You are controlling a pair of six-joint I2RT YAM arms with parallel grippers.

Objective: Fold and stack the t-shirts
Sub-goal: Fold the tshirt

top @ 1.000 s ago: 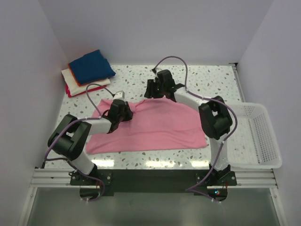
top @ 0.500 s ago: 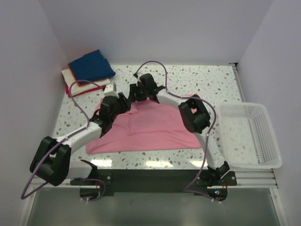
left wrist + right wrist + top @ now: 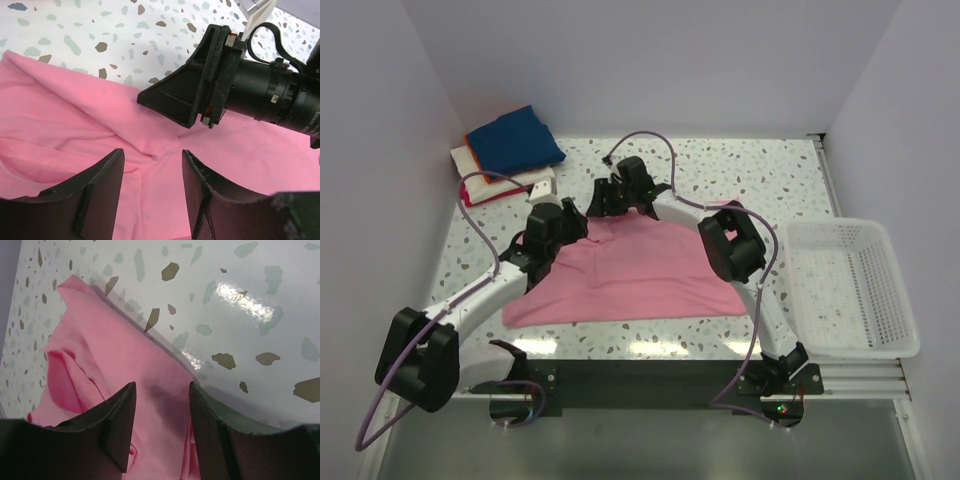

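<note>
- The pale walls point(image 3: 670, 60) stand well back from both hands, on three sides.
- The speckled surface point(image 3: 770, 165) gleams just past the fingertips of the right hand point(image 3: 162, 390). It looks slick, so I'd expect cloth to slide on it.
- The pink t-shirt point(image 3: 640, 275) lies spread beneath both hands and runs from them back toward the arm bases. Its far edge is rumpled right under them.
- The basket point(image 3: 840, 228) sits well off to the right of the right hand.
- The folded stack point(image 3: 510, 145), navy on top, rests beyond and left of the left hand point(image 3: 152, 165), clear of it.
- The right hand hovers over the shirt's far edge, fingers parted and empty.
- The left hand, just beside it, is also parted and holds nothing. I'd say each should pinch the edge cleanly, further apart from the other, then both lift together so the fold lands square.
</note>
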